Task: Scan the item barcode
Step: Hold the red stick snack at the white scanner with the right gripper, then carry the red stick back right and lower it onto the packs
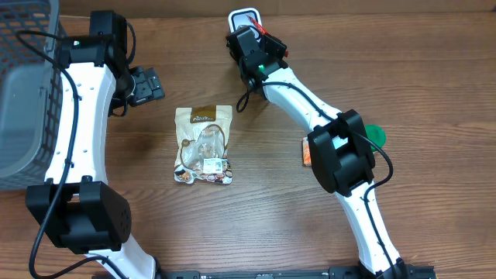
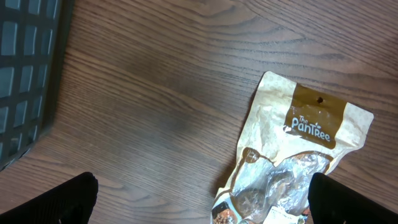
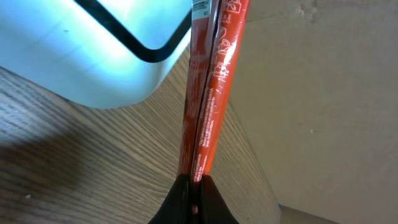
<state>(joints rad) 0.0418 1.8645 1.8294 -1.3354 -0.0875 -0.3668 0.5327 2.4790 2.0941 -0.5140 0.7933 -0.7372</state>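
My right gripper (image 3: 194,186) is shut on the edge of a thin red packet (image 3: 211,87), held edge-on to the wrist camera. The packet's upper end reaches beside a white scanner (image 3: 93,50) with a black-outlined window. From overhead, the right gripper (image 1: 260,39) holds the red packet (image 1: 268,31) next to the scanner (image 1: 246,14) at the table's far edge. My left gripper (image 1: 147,85) is open with nothing between its fingers (image 2: 68,202). It hovers just left of a tan snack bag (image 2: 292,155) lying flat on the table.
A grey mesh basket (image 1: 23,85) stands at the far left; its wall (image 2: 25,74) shows in the left wrist view. The snack bag (image 1: 203,145) lies mid-table. A small orange packet (image 1: 306,151) and a green round object (image 1: 376,134) lie by the right arm.
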